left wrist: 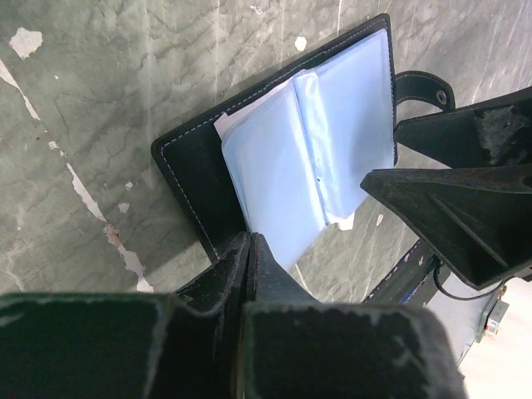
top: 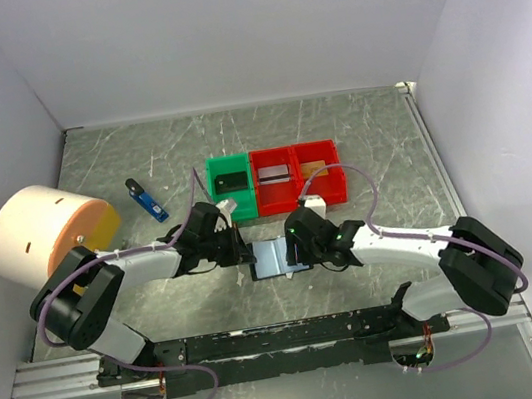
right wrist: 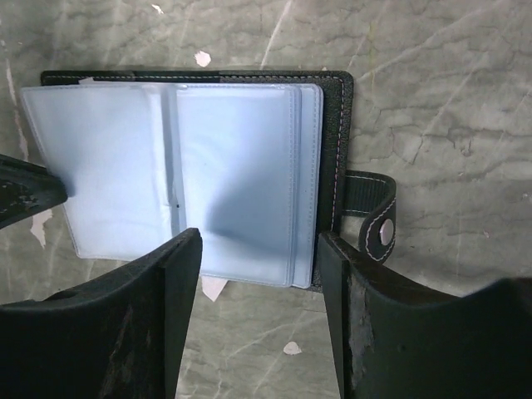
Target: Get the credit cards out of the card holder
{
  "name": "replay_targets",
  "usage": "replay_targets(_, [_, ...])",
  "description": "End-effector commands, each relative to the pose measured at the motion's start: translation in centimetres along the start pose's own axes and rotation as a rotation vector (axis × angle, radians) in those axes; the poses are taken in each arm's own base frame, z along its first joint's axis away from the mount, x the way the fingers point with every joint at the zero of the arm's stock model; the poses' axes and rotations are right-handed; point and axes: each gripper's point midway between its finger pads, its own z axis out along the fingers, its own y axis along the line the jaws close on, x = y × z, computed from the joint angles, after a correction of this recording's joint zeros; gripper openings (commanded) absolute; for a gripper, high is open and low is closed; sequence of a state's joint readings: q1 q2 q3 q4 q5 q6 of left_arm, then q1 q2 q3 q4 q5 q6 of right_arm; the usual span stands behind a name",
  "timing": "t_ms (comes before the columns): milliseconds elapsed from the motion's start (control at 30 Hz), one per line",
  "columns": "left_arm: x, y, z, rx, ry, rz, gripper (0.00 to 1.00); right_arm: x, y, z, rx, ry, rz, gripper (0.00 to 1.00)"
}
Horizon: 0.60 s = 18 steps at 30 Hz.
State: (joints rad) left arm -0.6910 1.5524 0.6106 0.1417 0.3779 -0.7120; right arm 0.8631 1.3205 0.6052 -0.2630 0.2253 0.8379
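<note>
- Left hand (left wrist: 249, 246): clenched, fingers pressed flat together. The tips sit at the edge of the holder (left wrist: 274, 158), where the black cover meets the pale blue sleeves (left wrist: 332, 125). Whether they pinch that edge cannot be told.
- Left arm: reaches in low from the left, forearm stretched toward the holder's left side.
- Right hand (right wrist: 259, 249): released, jaws wide apart and gripping nothing. It hangs above the holder's near edge, one finger on either side of the right-hand sleeve page.
- Right arm: comes in from the right with the elbow bent, the hand pointing down over the holder.
- Holder: lies open and flat on the counter (top: 368, 143) between the two hands. The sleeves are fanned out and the snap strap (right wrist: 374, 212) sticks out on the right.
- Cards (top: 274, 172): three, one in each of the bins (top: 279, 197) just beyond the holder. Black lies in the green bin, grey in the middle red bin and orange-gold in the right red bin.
</note>
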Motion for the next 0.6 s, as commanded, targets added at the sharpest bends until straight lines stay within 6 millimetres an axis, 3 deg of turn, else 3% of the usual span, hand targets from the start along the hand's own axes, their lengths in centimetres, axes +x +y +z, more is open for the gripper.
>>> replay_targets(0, [-0.8, -1.0, 0.2, 0.026, -0.023, 0.028, 0.07, 0.3, -0.8, 0.5, 0.051, 0.014, 0.003, 0.59])
replay_targets(200, [-0.2, -0.5, 0.7, 0.014, 0.006, 0.031, 0.07, 1.0, 0.1, 1.5, -0.003, 0.034, -0.006, 0.52])
replay_targets(333, [0.4, -0.4, 1.3, 0.009, 0.031, 0.039, 0.07, 0.4, 1.4, 1.3, -0.061, 0.015, 0.01, 0.41])
replay_targets(567, [0.5, -0.5, 1.6, -0.002, 0.035, 0.05, 0.07, 0.1, 2.9, 0.7, -0.125, 0.017, -0.014, 0.32])
